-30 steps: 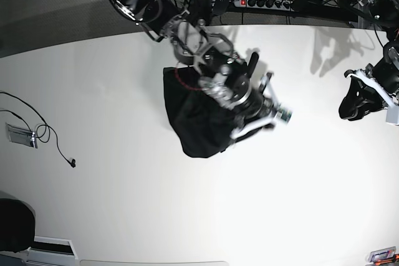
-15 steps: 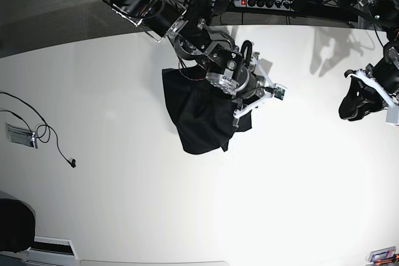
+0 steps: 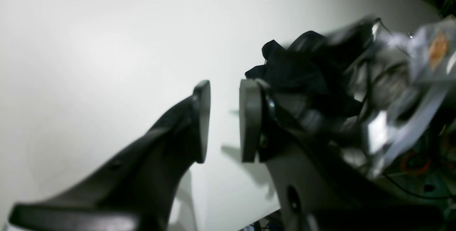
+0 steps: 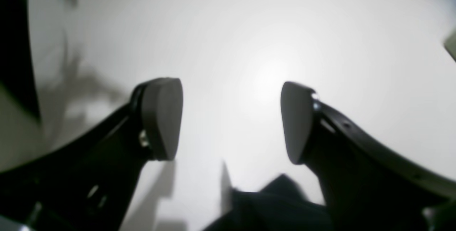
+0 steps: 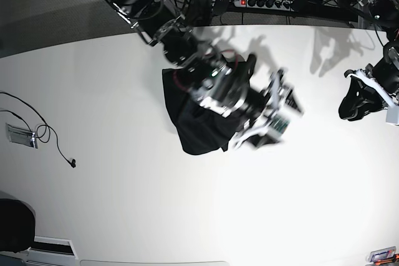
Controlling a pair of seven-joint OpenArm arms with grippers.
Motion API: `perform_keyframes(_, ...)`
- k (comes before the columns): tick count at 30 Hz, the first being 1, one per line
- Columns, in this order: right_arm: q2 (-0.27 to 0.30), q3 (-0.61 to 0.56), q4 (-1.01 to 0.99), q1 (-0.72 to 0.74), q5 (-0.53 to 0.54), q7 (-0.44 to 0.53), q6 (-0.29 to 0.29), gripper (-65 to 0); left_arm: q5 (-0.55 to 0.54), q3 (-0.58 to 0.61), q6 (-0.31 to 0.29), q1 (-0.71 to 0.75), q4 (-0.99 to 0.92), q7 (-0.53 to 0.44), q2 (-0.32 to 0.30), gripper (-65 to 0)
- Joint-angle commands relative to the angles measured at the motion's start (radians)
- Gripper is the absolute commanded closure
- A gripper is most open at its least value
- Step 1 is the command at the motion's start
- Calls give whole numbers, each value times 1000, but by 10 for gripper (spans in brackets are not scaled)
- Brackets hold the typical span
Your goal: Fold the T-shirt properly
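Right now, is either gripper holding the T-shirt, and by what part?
No. The right gripper is open over bare table; the left gripper is empty, away from the T-shirt.

Arms: black and silver build.
Right gripper: dark curved fingers, flat grey pads; left gripper alike, white bracket.

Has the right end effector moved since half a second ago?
Yes. The right end effector has swung out past the T-shirt, toward the base view's right, away from the power strip.
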Motion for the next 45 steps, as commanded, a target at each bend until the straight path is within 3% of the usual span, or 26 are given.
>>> perform_keyframes(1, -11, 40, 28, 19, 29, 20, -5, -414, -16, -5, -2, -7, 10, -26, -16, -144)
perform_keyframes(7, -8, 226, 105, 19, 105, -10, -5, -414, 7, 15, 2, -9, 11, -29, 1, -144)
perform_keyframes(10, 30, 258, 161, 14, 124, -67, -5, -414, 79, 24, 7, -46, 13, -26, 1, -144)
perform_keyframes(13, 47, 262, 189, 14, 126, -78, -5, -414, 248, 113, 2, -52, 15, -55, -2, -144)
perform_keyframes(16, 47, 264, 192, 11, 126, -81, -5, -414, 508, 279, -1, 17, 16, -234, -2, -144)
perform_keyframes(19, 47, 264, 192, 11, 126, -87, -5, -414, 837, 491, -1, 177, 16, -582, -4, -144)
perform_keyframes(21, 47, 264, 206, 11, 124, -125, -5, -414, 983, 561, 4, 267, 18, -733, -2, -144)
perform_keyframes(22, 47, 264, 218, 11, 124, -147, -5, -414, 1005, 561, 6, 300, 18, -767, -1, -144)
perform_keyframes(24, 47, 264, 237, 9, 123, -171, -5, -414, 962, 541, 6, 329, 18, -782, -1, -144)
perform_keyframes(30, 118, 282, 240, -123, 114, -176, -5, -414, 765, 402, -1, 393, 19, -788, -4, -144)
perform_keyframes(32, 164, 310, 238, -179, 74, -167, -5, -414, 756, 397, -2, 404, 19, -790, -4, -144)
perform_keyframes(37, 175, 313, 218, -250, -34, -93, -5, -414, 753, 400, -2, 401, 19, -790, -4, -144)
perform_keyframes(41, 170, 304, 31, -250, -92, -59, -5, -414, 753, 400, -2, 398, 19, -790, -8, -144)
perform_keyframes(45, 169, 196, -147, -250, -135, 30, -8, -414, 751, 395, -2, 402, 19, -790, -24, -144)
